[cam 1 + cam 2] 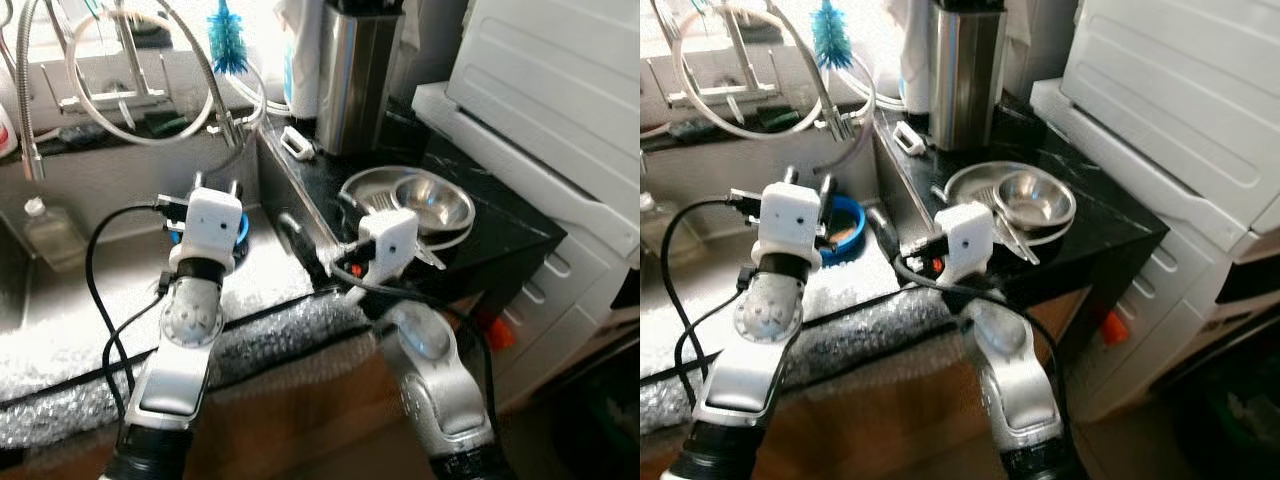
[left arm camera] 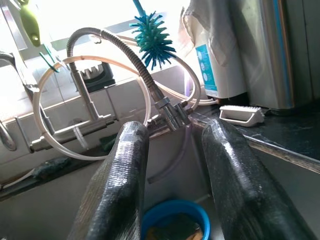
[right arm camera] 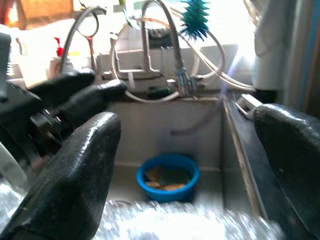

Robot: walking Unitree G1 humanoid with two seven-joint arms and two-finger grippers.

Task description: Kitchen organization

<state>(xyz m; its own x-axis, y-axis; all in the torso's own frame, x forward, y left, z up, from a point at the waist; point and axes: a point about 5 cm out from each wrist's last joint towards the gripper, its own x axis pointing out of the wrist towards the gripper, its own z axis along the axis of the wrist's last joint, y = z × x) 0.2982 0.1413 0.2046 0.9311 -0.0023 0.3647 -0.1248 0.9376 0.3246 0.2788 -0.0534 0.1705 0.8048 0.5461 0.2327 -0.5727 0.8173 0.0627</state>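
A blue bowl (image 1: 845,222) with brown scraps inside sits on the sink floor by the right wall. My left gripper (image 1: 218,183) hovers over the sink just short of the bowl, fingers open and empty; in the left wrist view the bowl (image 2: 175,225) lies below the gap between them. My right gripper (image 3: 187,117) is held over the sink's right edge, wide open and empty, facing the blue bowl (image 3: 167,175). On the black counter (image 1: 500,235), a steel bowl (image 1: 435,200) rests on a steel plate (image 1: 365,185) with cutlery.
A spring-hose faucet (image 2: 145,75) and a teal bottle brush (image 1: 228,40) stand behind the sink. A steel utensil holder (image 1: 355,75) and a white scrub brush (image 1: 297,142) are at the counter's back. A white appliance (image 1: 560,90) stands right. Bubble wrap (image 1: 260,335) covers the sink's front edge.
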